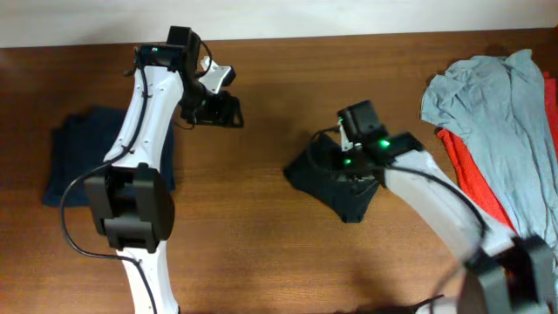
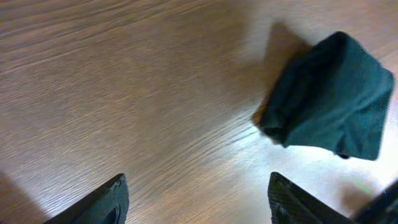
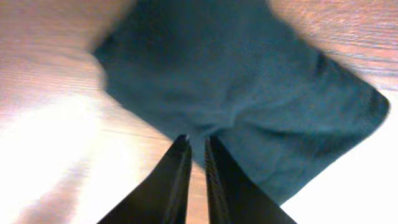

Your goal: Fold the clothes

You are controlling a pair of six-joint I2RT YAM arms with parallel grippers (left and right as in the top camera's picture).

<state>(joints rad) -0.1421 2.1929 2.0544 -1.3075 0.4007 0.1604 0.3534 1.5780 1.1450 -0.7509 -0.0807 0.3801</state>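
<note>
The black T-shirt (image 1: 324,170) lies as a small, compact bundle on the wooden tabletop (image 1: 253,227), a little right of the middle in the overhead view and well back from the far edge, which runs along a pale wall. Its outline is irregular: broad toward the far left and tapering to a point toward the near side. Its long axis seems to run on that diagonal, though the right arm covers part of it. Bare wood surrounds the bundle, widest to its left and in front. A folded navy garment (image 1: 74,157) sits well apart on the left, partly under the left arm. A light grey shirt (image 1: 497,105) lies over a red one (image 1: 466,170) near the right edge of the view. The right gripper (image 3: 194,142) hangs over the bundle's middle, jaws drawn almost together with only a thin slit; whether they pinch cloth cannot be told. The left gripper (image 2: 196,190) hovers over bare wood, jaws spread wide and grasping nothing.
</note>
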